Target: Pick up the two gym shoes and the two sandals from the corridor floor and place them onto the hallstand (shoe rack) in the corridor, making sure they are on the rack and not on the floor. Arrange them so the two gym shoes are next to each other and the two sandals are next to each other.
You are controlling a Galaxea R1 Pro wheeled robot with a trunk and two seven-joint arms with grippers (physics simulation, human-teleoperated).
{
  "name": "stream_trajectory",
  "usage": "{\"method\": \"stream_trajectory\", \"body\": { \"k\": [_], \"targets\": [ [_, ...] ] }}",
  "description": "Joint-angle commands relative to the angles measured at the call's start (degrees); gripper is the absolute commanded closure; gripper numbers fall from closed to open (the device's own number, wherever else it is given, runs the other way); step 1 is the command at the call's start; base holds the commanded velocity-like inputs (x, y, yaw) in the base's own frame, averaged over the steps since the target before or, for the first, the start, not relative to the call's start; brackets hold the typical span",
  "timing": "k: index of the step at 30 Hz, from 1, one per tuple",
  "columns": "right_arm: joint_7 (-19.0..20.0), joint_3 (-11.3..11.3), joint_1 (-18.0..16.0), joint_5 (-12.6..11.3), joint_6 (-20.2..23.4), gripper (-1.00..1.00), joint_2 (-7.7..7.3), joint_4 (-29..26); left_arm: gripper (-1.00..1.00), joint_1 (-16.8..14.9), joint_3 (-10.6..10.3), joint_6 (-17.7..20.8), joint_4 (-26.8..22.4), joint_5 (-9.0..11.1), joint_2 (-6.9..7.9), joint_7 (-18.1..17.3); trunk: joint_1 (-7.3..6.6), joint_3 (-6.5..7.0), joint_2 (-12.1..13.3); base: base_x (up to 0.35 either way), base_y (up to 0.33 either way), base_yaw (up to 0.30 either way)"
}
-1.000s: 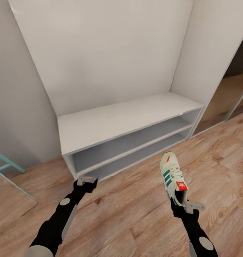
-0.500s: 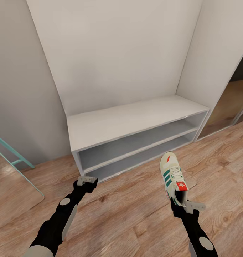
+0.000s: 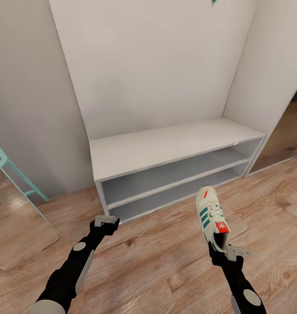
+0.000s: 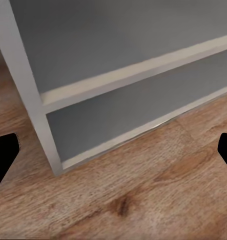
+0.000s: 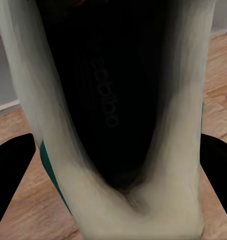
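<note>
The right gripper (image 3: 229, 249) is clenched on a shoe (image 3: 210, 214) at its heel, holding it toe-up above the floor (image 3: 166, 261) — just in front of the rack (image 3: 166, 146), near its right half. The left gripper (image 3: 106, 219) hangs released and empty — near the rack's lower left corner.

The camera has swung left; the hallstand (image 3: 166, 146) now sits further right in view.

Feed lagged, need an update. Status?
Right end effector shut on sneaker. Left end effector open, empty. Shoe rack ahead, bench top bare.
</note>
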Motion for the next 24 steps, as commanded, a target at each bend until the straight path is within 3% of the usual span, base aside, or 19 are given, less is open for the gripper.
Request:
{"method": "stream_trajectory", "body": {
  "k": [1, 16, 19, 24],
  "targets": [
    [-0.1, 0.0, 0.0, 0.1, -0.1, 1.00, -0.02, 0.0, -1.00, 0.0, 0.1, 0.3, -0.1, 0.0, -0.02, -0.2, 0.22, -0.14, -0.4, 0.000, 0.000, 0.110],
    [-0.1, 0.0, 0.0, 0.1, -0.1, 1.00, 0.00, 0.0, -1.00, 0.0, 0.1, 0.3, -0.1, 0.1, -0.02, -0.2, 3.51, -1.48, -6.5, 0.000, 0.000, 0.110],
    [-0.1, 0.1, 0.0, 0.1, -0.1, 1.00, 0.01, 0.0, -1.00, 0.0, 0.1, 0.3, -0.1, 0.1, -0.02, -0.2, 3.59, -1.88, -6.5, 0.000, 0.000, 0.105],
    [-0.1, 0.0, 0.0, 0.1, -0.1, 1.00, 0.01, 0.0, -1.00, 0.0, 0.1, 0.3, -0.1, 0.1, -0.03, -0.2, 3.59, -1.42, -6.5, 0.000, 0.000, 0.089]
  ]
}}
